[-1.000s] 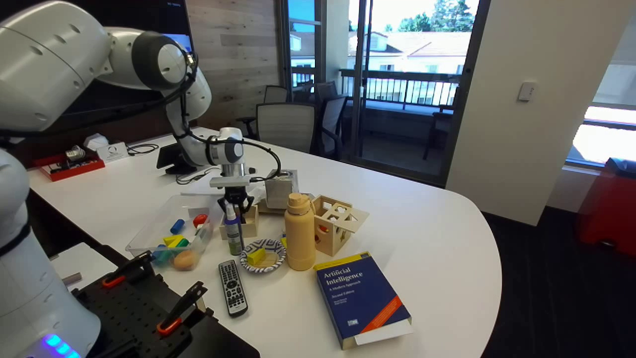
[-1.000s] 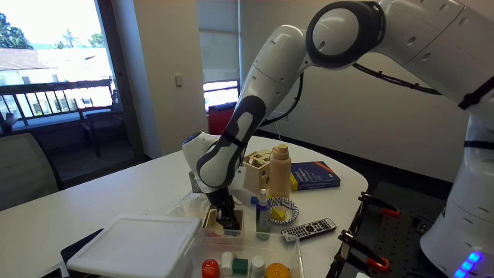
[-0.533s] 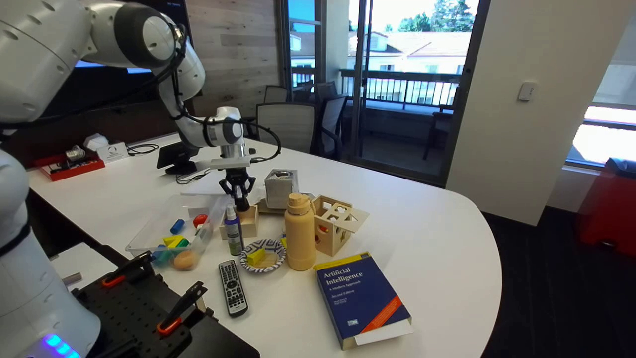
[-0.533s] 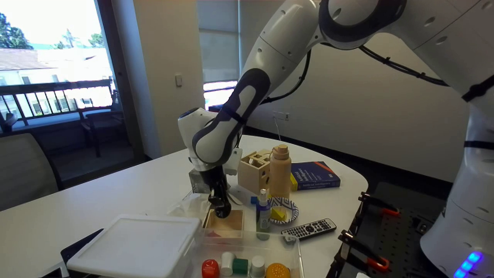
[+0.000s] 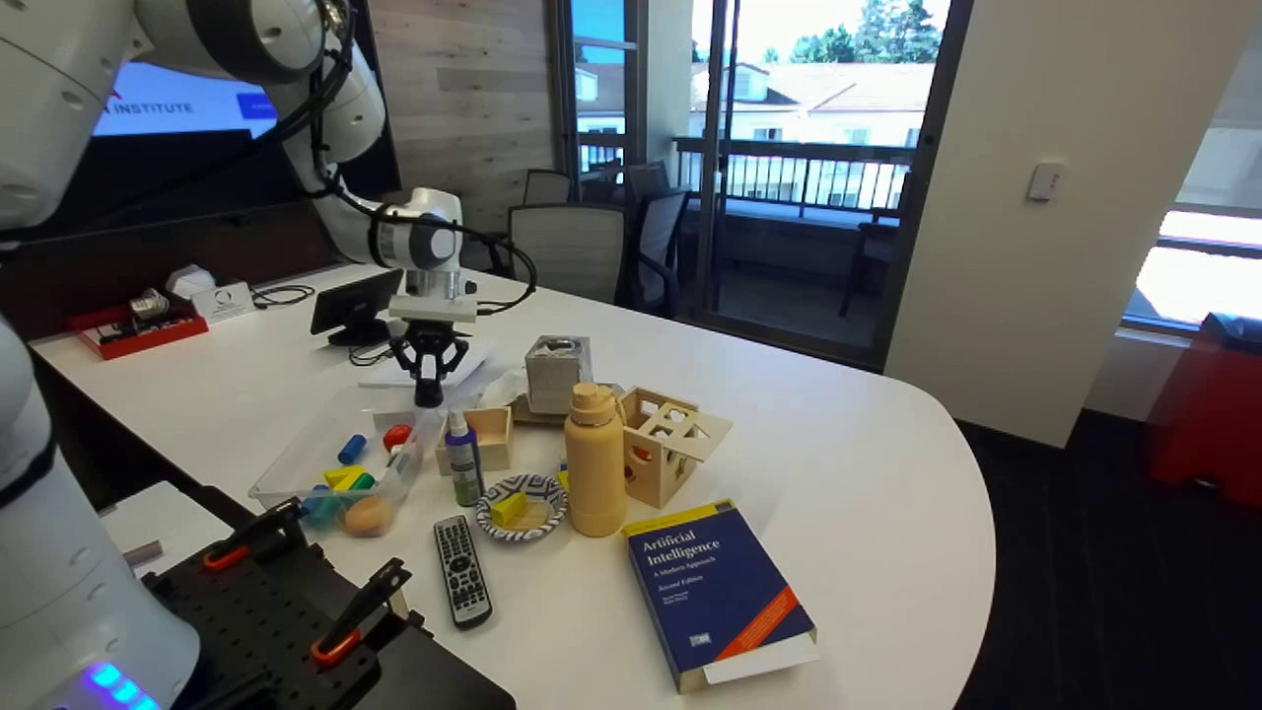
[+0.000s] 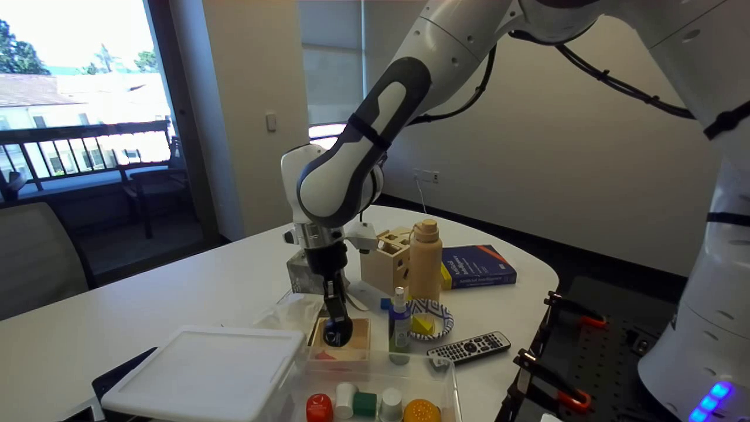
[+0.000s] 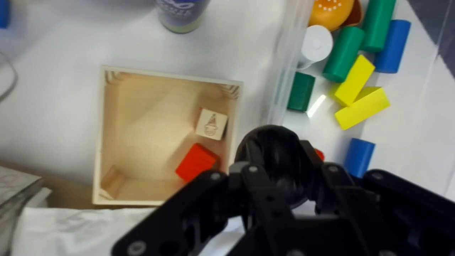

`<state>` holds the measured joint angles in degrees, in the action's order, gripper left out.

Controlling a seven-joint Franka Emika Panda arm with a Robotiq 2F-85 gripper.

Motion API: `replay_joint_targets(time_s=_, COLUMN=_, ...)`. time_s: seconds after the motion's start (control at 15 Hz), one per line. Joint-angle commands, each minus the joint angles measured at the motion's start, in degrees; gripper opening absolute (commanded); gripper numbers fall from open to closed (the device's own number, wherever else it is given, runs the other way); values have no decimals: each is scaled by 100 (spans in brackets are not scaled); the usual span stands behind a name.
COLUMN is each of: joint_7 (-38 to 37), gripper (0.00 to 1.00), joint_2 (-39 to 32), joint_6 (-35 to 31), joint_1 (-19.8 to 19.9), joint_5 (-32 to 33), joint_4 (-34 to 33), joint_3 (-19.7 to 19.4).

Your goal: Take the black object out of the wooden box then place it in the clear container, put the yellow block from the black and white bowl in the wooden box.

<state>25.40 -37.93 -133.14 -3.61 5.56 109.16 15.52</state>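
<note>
The gripper (image 5: 429,379) is clamped on the black object (image 7: 279,149) and holds it in the air; in the wrist view the object overlaps the wall of the clear container (image 7: 286,53), beside the wooden box (image 7: 142,117). A red block (image 7: 195,161) and a small printed wooden cube (image 7: 211,124) lie in the box. The yellow block (image 5: 509,509) sits in the patterned bowl (image 5: 537,485), just beside the pale orange water bottle (image 5: 595,463) and near the remote control (image 5: 461,572). Beneath spreads a white table (image 5: 838,444) with a rounded end, where a textbook (image 5: 710,592) on artificial intelligence lies flat. Round about are a mesh-backed chair (image 5: 567,251), a wood-plank wall (image 5: 473,99), a lit screen (image 5: 187,94) and a glass door (image 5: 818,256) before a railed balcony (image 5: 789,148).
</note>
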Motion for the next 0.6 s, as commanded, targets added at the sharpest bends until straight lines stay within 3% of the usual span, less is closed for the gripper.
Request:
replay_joint_targets(time_s=0.0, joint_7=910, gripper=7, joint_2=201, joint_6=73, joint_1=300, joint_5=-466, joint_4=503, joint_3=451)
replay_joint_targets(time_s=0.4, joint_7=1264, gripper=7, joint_2=77, joint_6=266, joint_1=65, joint_5=-512, joint_4=718, joint_3=535)
replay_joint_targets(time_s=0.47, joint_7=1266, gripper=55, joint_2=67, joint_6=315, joint_1=43, joint_5=-522, joint_4=726, joint_3=537)
replay_joint_targets(time_s=0.53, joint_7=1283, gripper=55, joint_2=62, joint_6=339, joint_1=34, joint_5=-526, joint_4=725, joint_3=540)
